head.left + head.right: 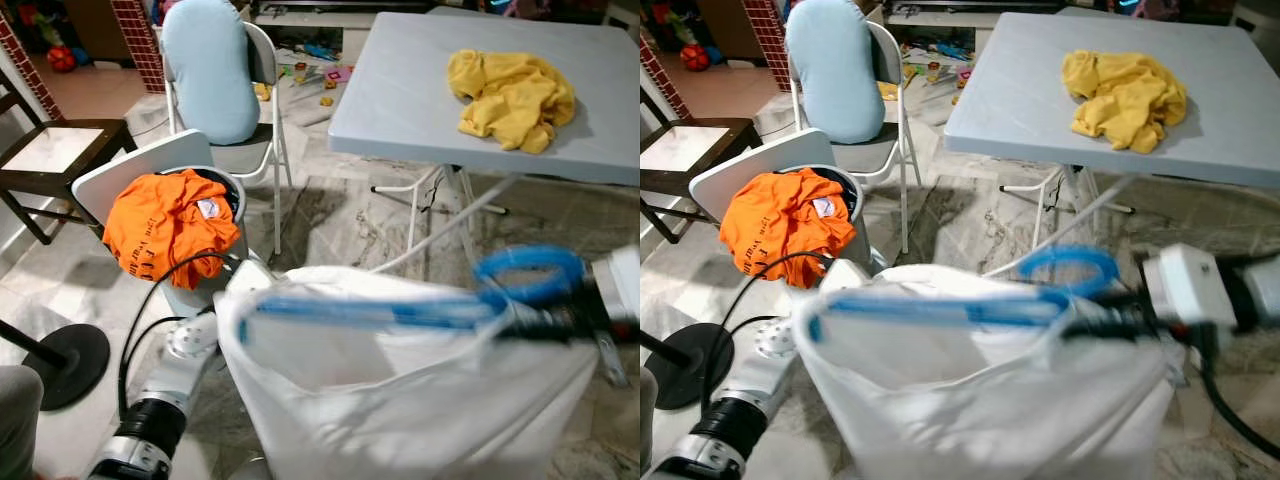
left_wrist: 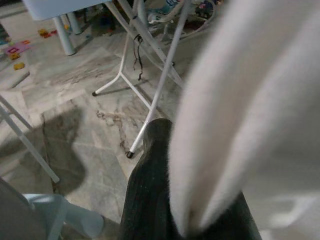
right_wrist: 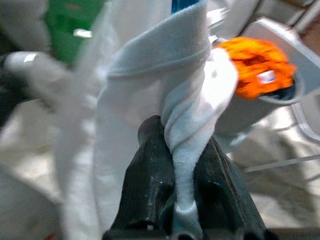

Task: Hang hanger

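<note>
A white garment (image 1: 400,400) hangs spread on a blue hanger (image 1: 380,312) in front of me; the hanger's hook (image 1: 530,270) curls up at the right. My left gripper (image 2: 185,225) is shut on the garment's left edge, and white cloth covers most of one black finger (image 2: 150,195). My right gripper (image 3: 182,200) is shut on a twisted fold of the same garment near the hanger's neck, its wrist (image 1: 1190,285) level with the hook. The silver left arm (image 1: 170,380) reaches up from the lower left.
An orange shirt (image 1: 170,225) lies over a round bin (image 1: 235,200) at the left. Behind it stands a folding chair with a pale blue cushion (image 1: 210,70). A grey folding table (image 1: 400,90) carries a yellow garment (image 1: 512,97). A dark wooden chair (image 1: 50,160) and a black stand base (image 1: 65,365) are at far left.
</note>
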{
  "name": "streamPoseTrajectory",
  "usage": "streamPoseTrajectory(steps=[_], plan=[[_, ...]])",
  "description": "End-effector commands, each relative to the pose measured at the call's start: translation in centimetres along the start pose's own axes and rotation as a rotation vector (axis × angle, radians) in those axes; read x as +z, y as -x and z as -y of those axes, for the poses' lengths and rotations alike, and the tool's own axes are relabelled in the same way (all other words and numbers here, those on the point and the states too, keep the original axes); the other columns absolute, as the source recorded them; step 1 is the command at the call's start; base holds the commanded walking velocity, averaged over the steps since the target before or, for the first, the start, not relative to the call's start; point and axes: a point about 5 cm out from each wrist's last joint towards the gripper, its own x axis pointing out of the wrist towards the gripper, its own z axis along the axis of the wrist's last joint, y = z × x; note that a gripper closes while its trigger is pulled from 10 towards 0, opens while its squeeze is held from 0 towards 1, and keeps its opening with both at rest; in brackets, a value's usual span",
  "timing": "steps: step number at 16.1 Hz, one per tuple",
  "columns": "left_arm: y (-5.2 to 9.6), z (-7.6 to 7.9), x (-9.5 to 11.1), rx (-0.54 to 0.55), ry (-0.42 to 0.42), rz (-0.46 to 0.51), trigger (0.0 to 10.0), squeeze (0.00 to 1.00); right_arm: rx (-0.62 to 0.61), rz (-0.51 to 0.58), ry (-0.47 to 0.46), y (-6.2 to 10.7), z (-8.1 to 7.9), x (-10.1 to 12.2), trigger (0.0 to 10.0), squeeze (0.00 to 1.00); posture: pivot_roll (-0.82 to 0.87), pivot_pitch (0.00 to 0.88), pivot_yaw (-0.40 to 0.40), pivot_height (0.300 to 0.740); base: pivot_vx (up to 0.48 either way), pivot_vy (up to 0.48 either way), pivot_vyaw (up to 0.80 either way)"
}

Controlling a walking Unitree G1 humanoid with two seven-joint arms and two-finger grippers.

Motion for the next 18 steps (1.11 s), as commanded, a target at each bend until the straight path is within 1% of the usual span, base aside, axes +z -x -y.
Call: streamPoseTrajectory(steps=[1, 2, 3, 4, 5, 6, 9, 10, 11, 12, 14, 16, 17, 18], plan=[[0.0, 0.9, -1.0, -0.016, -0.005, -0.050, 7.1, 0.00, -0.053, 0.016, 0.036, -0.6, 0.5, 0.2, 10.0, 0.00, -0.09, 0.089, 0.049, 0.740, 0.000, 0.000, 0.00], [-0.2, 1.3, -1.2, -0.011, -0.005, -0.060, 10.0, 0.00, -0.097, -0.004, 0.042, -1.4, 0.7, -0.4, 10.0, 0.00, -0.09, 0.089, 0.047, 0.740, 0.000, 0.000, 0.00], [-0.3, 1.4, -1.4, 0.002, 0.012, -0.063, 10.0, 0.00, -0.113, -0.022, 0.052, -1.9, 0.7, -1.0, 10.0, 0.00, -0.10, 0.090, 0.043, 0.740, 0.000, 0.000, 0.00], [-0.4, 1.4, -1.5, 0.039, 0.020, -0.070, 10.0, 0.82, -0.131, -0.047, 0.045, -2.6, 0.5, -1.8, 10.0, 0.00, -0.09, 0.090, 0.041, 0.740, 0.000, 0.000, 0.00], [-0.5, 0.1, -1.7, 0.223, 0.067, -0.069, 10.0, 1.00, -0.198, -0.082, -0.056, -4.8, -0.5, -4.3, 10.0, 0.00, -0.09, 0.092, 0.035, 0.740, 0.000, 0.000, 0.00], [-0.3, -0.4, -1.7, 0.278, 0.077, -0.067, 10.0, 1.00, -0.214, -0.089, -0.084, -5.3, -0.8, -4.8, 10.0, 0.00, -0.09, 0.092, 0.036, 0.740, 0.000, 0.000, 0.00], [-0.2, -1.6, -1.6, 0.380, 0.156, -0.048, 10.0, 1.00, -0.291, -0.099, -0.169, -7.0, -1.7, -6.9, 10.0, 0.00, -0.09, 0.092, 0.035, 0.740, 0.000, 0.000, 0.00], [-0.2, -2.1, -1.4, 0.407, 0.171, -0.045, 10.0, 1.00, -0.383, -0.110, -0.239, -8.1, -1.7, -8.2, 10.0, 0.00, -0.09, 0.092, 0.037, 0.740, 0.000, 0.000, 0.00], [-0.1, -2.4, -1.3, 0.433, 0.158, -0.046, 10.0, 1.00, -0.431, -0.107, -0.277, -8.3, -1.5, -8.7, 10.0, 0.00, -0.09, 0.091, 0.038, 0.740, 0.000, 0.000, 0.00], [0.2, -3.1, -1.4, 0.503, 0.124, -0.066, 10.0, 1.00, -0.496, -0.104, -0.317, -8.6, -1.3, -9.1, 10.0, 0.00, -0.08, 0.091, 0.039, 0.740, 0.000, 0.000, 0.00], [1.5, -4.3, -2.6, 0.646, 0.123, -0.148, 10.0, 1.00, -0.619, -0.113, -0.362, -8.9, -0.7, -9.8, 10.0, 0.00, -0.07, 0.092, 0.043, 0.740, 0.000, 0.000, 0.00], [2.2, -4.8, -3.1, 0.696, 0.112, -0.182, 10.0, 1.00, -0.678, -0.112, -0.378, -9.0, -0.3, -10.0, 10.0, 0.00, -0.07, 0.092, 0.042, 0.740, 0.000, 0.000, 0.00], [3.0, -5.5, -3.9, 0.756, 0.131, -0.243, 10.0, 1.00, -0.753, -0.089, -0.399, -9.0, 0.5, -9.9, 10.0, 0.00, -0.06, 0.091, 0.044, 0.740, 0.000, 0.000, 0.00], [3.6, -5.7, -4.5, 0.792, 0.151, -0.291, 10.0, 1.00, -0.801, -0.069, -0.412, -8.9, 1.1, -9.7, 10.0, 0.00, -0.06, 0.089, 0.046, 0.740, 0.000, 0.000, 0.00]])
